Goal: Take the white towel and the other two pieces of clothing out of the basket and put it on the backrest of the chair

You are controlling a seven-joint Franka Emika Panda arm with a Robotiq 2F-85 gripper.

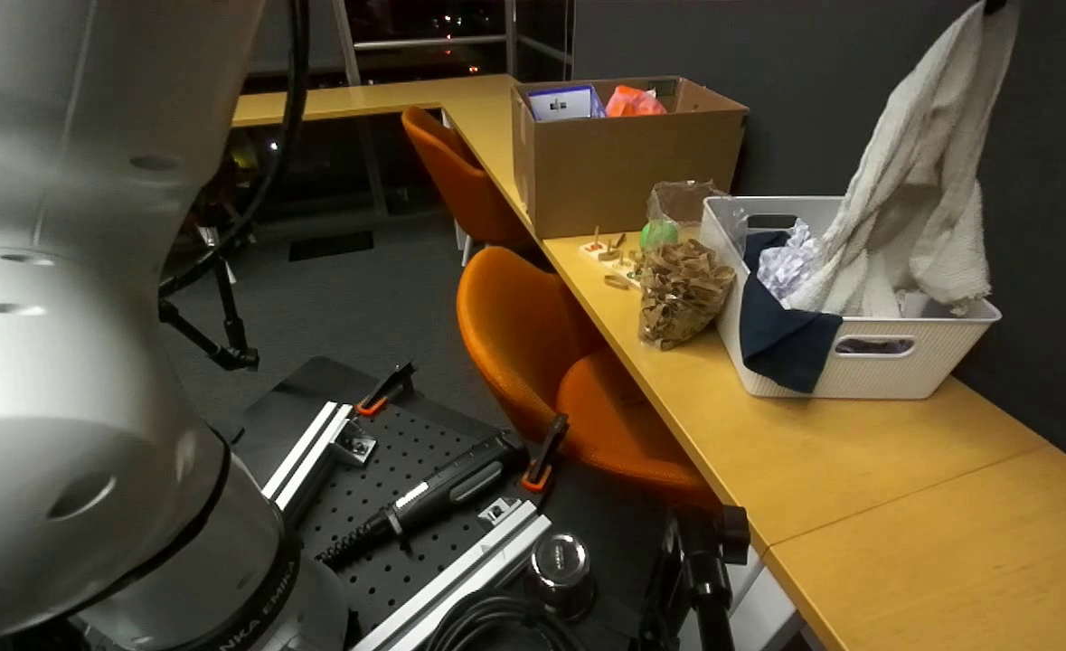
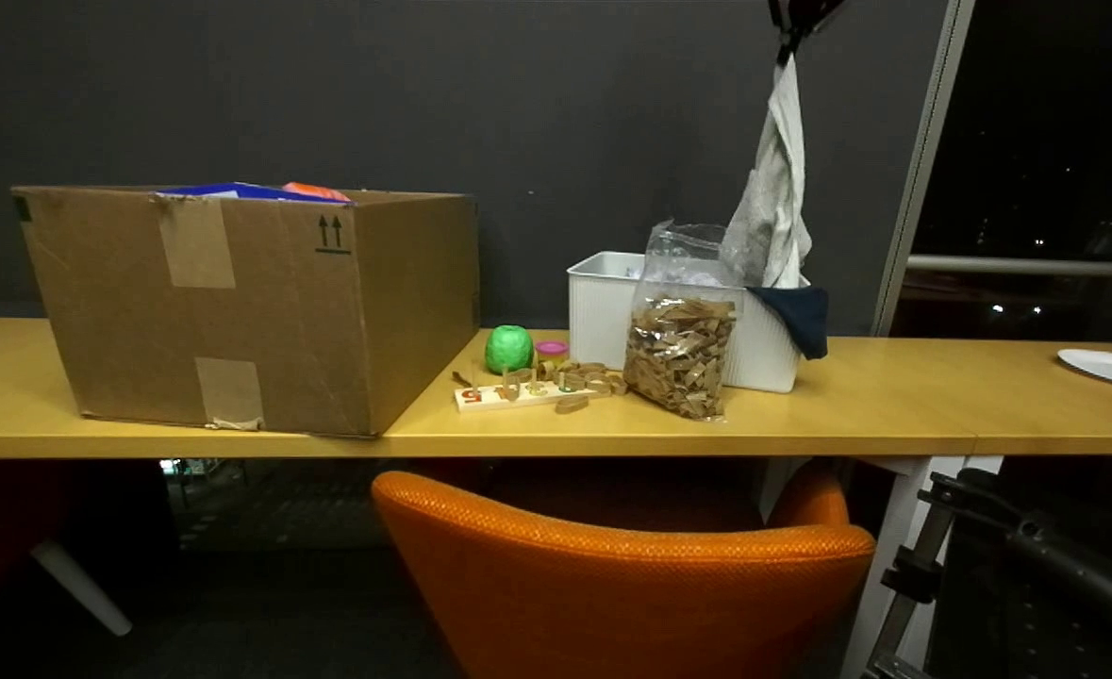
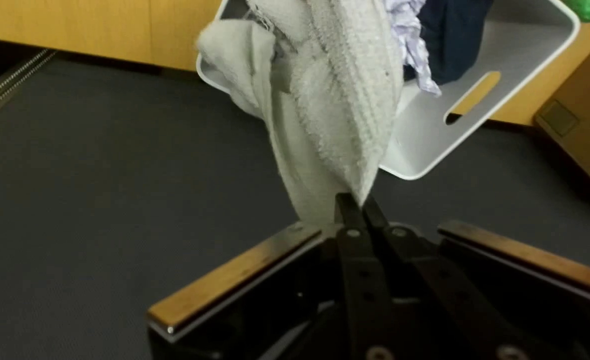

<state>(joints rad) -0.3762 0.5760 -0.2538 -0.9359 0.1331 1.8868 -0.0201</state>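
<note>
Yellow desk (image 1: 939,506): your gripper (image 3: 359,202) pinches the white towel (image 1: 921,163), seemingly half out of the basket (image 1: 899,372); navy garment (image 1: 781,339), pale crumpled cloth (image 1: 790,260) left; none hung on chair (image 2: 622,594)

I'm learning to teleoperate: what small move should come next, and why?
Probably raise the gripper slightly: it is closed on the white towel, whose lower end is hidden behind the rim of the basket in an exterior view, so part may hang inside.
</note>
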